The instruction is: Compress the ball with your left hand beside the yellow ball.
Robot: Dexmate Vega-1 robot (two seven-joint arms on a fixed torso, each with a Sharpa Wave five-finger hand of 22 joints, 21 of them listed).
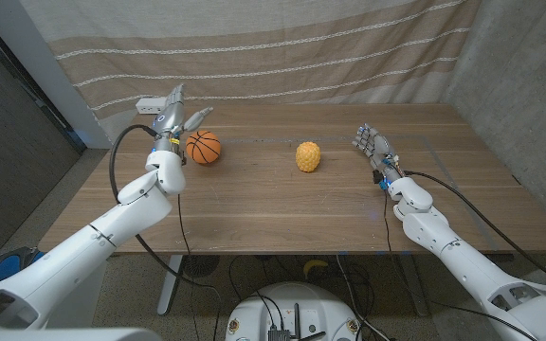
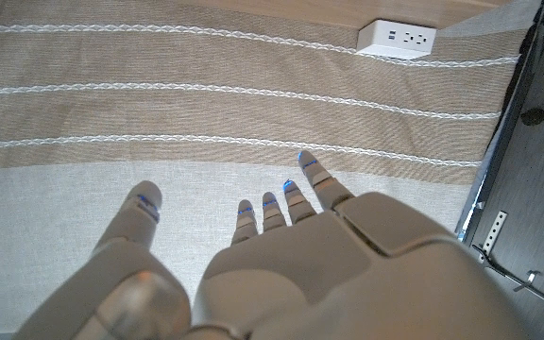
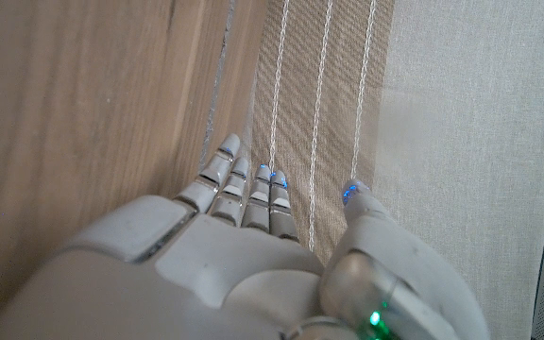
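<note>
— Head view? 
— Left hand (image 1: 172,116), fingers spread and empty, just beside the orange ball (image 1: 203,148); yellow ball (image 1: 308,156) mid-worktop (image 1: 254,204). Right hand (image 1: 373,147) open, well apart.
— Wrist views? 
— Left hand (image 2: 281,264) splayed toward the striped cloth (image 2: 111,113); right hand (image 3: 253,255) holds nothing.

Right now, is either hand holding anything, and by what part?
Nothing is held. The left hand is raised with its fingers spread beside the orange ball, not gripping it. The right hand is empty, away from the yellow ball.
</note>
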